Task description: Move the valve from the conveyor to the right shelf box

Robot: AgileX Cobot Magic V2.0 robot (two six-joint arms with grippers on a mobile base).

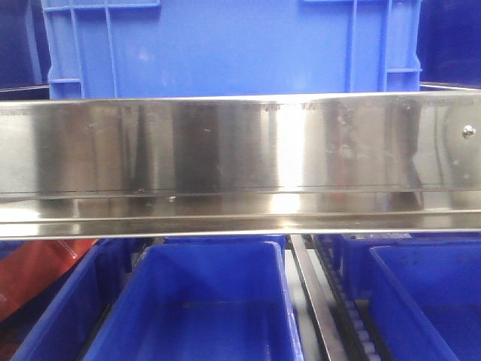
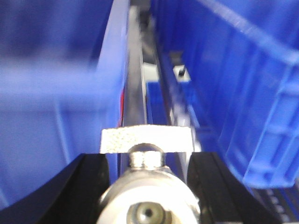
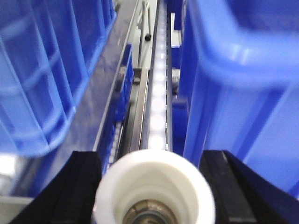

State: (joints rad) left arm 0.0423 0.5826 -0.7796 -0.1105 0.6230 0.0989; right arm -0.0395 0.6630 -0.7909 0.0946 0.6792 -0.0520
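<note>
My left gripper (image 2: 149,161) is shut on a silvery metal valve (image 2: 149,198), whose flat T-handle (image 2: 147,139) sticks out past the black fingers. It hangs in a narrow gap between two blue boxes. My right gripper (image 3: 154,158) is shut on a white round-mouthed valve (image 3: 154,179) with brass inside. That valve hangs over a white roller track (image 3: 159,93) between a blue crate (image 3: 42,70) and a blue box (image 3: 238,84). The conveyor is out of view. Neither gripper shows in the front view.
A shiny steel shelf rail (image 1: 240,150) crosses the front view, with a large blue crate (image 1: 225,45) above it. Below stand open blue boxes: middle (image 1: 203,259), right (image 1: 421,259), left (image 1: 68,301). Something red (image 1: 37,274) lies at far left.
</note>
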